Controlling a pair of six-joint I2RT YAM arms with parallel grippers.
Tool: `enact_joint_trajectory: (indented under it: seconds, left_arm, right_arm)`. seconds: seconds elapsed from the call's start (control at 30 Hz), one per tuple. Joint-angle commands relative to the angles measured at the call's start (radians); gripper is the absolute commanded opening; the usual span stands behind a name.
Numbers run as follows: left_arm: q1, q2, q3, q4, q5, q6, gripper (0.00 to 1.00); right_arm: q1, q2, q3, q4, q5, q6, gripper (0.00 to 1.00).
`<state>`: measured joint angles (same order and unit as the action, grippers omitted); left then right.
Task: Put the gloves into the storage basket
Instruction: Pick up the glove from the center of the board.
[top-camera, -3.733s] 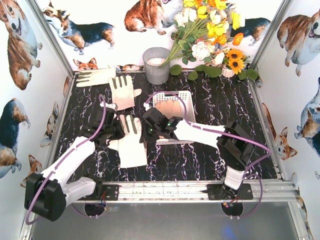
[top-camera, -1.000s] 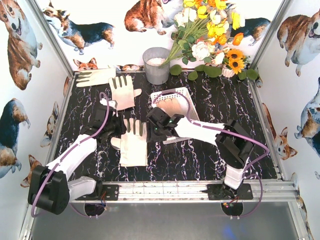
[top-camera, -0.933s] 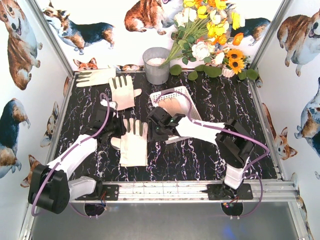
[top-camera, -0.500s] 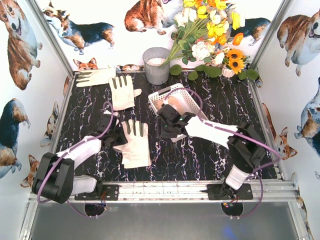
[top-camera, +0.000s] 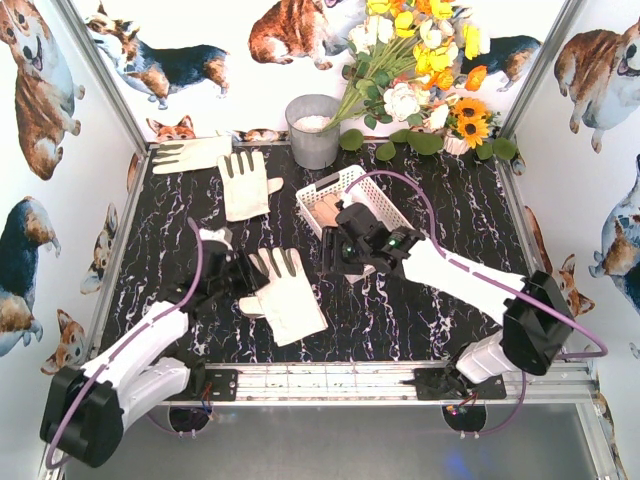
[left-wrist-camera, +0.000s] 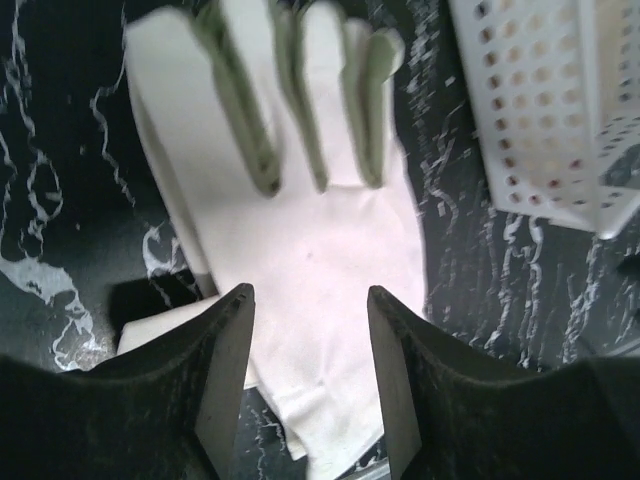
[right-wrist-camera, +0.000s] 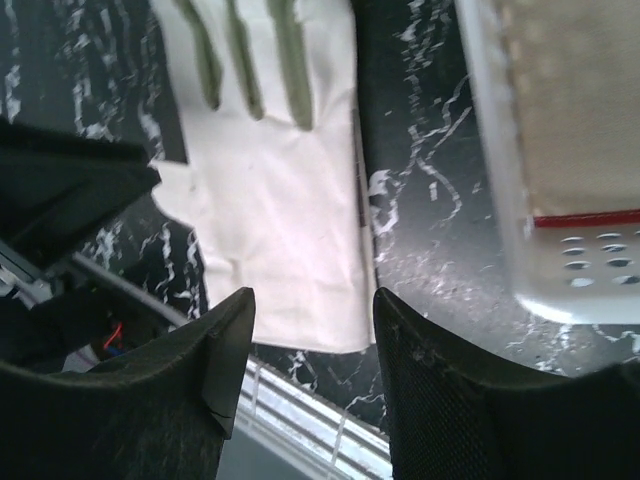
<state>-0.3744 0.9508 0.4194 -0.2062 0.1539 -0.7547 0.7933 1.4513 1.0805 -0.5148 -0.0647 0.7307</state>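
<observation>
Beside the basket (top-camera: 340, 182), a cream glove (top-camera: 290, 300) lies flat.

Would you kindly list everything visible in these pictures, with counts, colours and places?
gloves: four, cream-white to tan; one front centre, two at the far left, one tan inside the basket
storage basket: one, white, perforated; table centre, turned at an angle
bucket: one, grey; at the back, left of the flowers
flowers: one bunch, yellow, white and orange; back right
table: one, black with white marbling
walls: white, printed with corgis; around the table
left gripper: black, open, above the front glove
right gripper: black, open, between the front glove and the basket
</observation>
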Motion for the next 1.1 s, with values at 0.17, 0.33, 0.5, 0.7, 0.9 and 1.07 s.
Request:
enact_joint_trajectory:
  seconds: [0.17, 0.33, 0.5, 0.7, 0.9, 1.07]
  left_arm:
    - [-0.002, 0.021, 0.139, -0.165, 0.095, 0.068, 0.46]
    - [-0.002, 0.072, 0.088, -0.105, 0.136, 0.074, 0.39]
    - [-0.002, 0.149, 0.051, -0.059, 0.133, 0.084, 0.24]
    - [-0.003, 0.186, 0.015, -0.07, 0.09, 0.113, 0.21]
    - [-0.003, 0.218, -0.026, -0.079, 0.083, 0.119, 0.17]
    - [-0.002, 0.203, -0.047, -0.072, 0.071, 0.109, 0.17]
  right_arm:
    - [0.124, -0.067, -0.075, 0.08, 0.0, 0.122, 0.53]
    - [0.127, 0.012, -0.069, 0.136, 0.027, 0.122, 0.52]
    - [0.127, 0.135, 0.03, 0.126, 0.031, 0.053, 0.52]
    - [0.125, 0.266, 0.122, 0.084, 0.053, 0.005, 0.53]
    - [0.09, 0.336, 0.149, 0.072, 0.054, 0.003, 0.52]
    - [0.064, 0.372, 0.164, 0.081, 0.018, -0.003, 0.52]
